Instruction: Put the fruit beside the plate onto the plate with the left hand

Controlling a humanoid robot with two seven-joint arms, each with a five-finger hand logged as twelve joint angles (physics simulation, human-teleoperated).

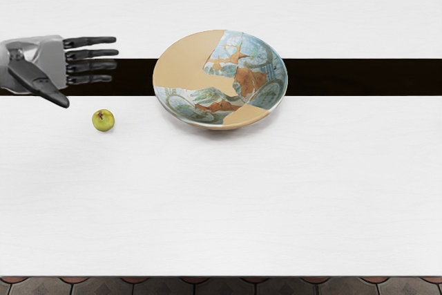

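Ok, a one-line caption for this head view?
Left robot hand, fingers spread, near a small green fruit left of the patterned plate.

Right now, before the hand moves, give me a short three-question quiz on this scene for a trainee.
1. True or false: the fruit lies on the plate.
2. Pick one. The left hand is: A) open and holding nothing; B) shut on the fruit; C) resting on the plate.
3. Fill the gap: in the picture, the fruit lies to the plate's ____ side.

Key: 1 false; 2 A; 3 left.
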